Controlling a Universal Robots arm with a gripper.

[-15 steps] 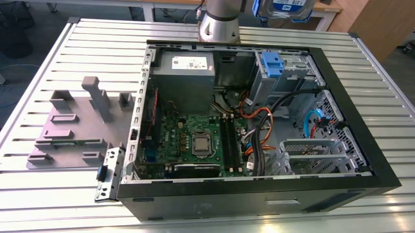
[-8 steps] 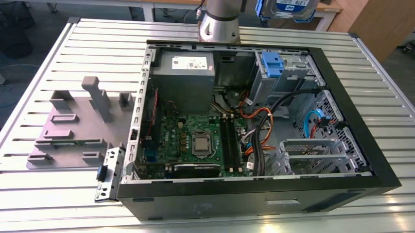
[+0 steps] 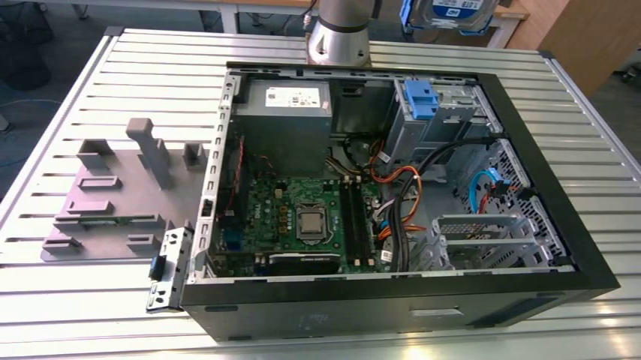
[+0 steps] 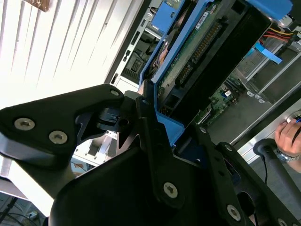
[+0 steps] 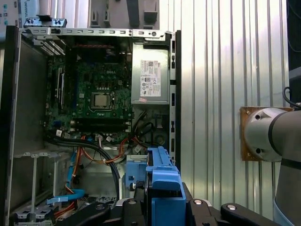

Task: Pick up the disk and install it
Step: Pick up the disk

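Gripping the disk (image 5: 162,176), seemingly edgewise, the gripper (image 5: 162,206) hangs above the slatted table (image 5: 221,70).

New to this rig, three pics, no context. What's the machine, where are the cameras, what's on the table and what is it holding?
It is one robot arm with a pincer on its end. The exterior view comes from a camera off the arm, looking down on a slatted metal table. On the table sit an open computer case, its motherboard and power supply exposed, and a grey fixture block on the exterior view's left. Both wrist views come from cameras riding near the pincer. The pincer is shut on the disk, a drive in a blue carrier, held in the air and not yet in the case.
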